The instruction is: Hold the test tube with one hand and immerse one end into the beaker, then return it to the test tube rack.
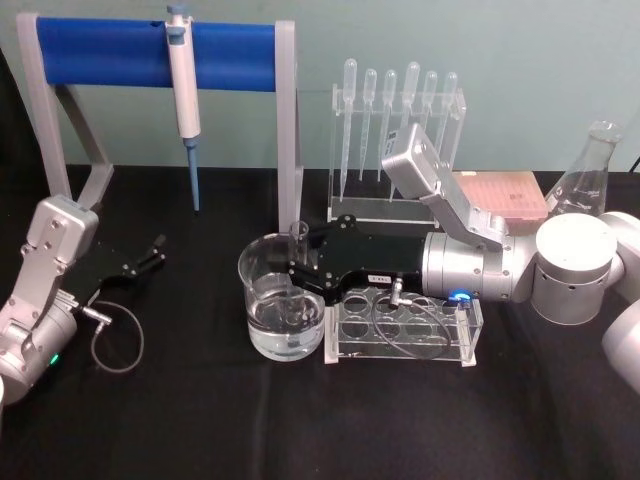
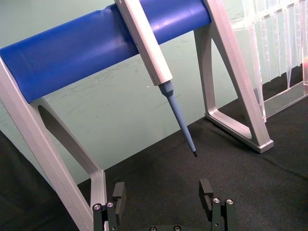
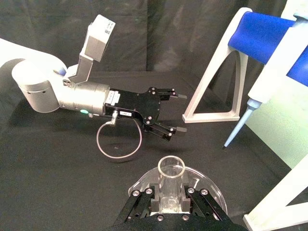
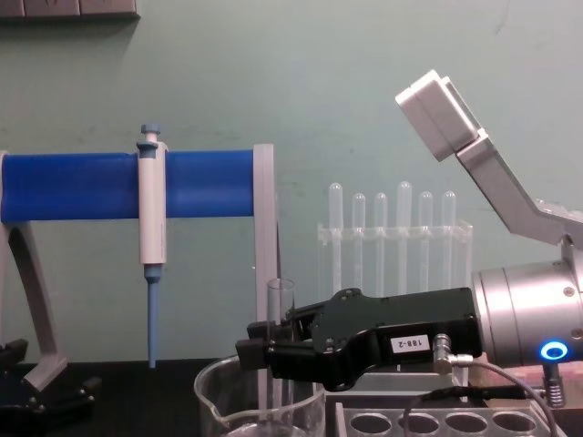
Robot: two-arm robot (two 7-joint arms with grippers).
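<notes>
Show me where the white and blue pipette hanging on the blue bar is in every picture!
Head view: micropipette hangs upper left, beyond the open left gripper.
Left wrist view: micropipette slants off the bar, tip toward the left gripper.
Right wrist view: micropipette beyond the right gripper shut on the test tube.
Chest view: micropipette upright, left of centre.
Shared landmark: the blue bar it hangs on.
</notes>
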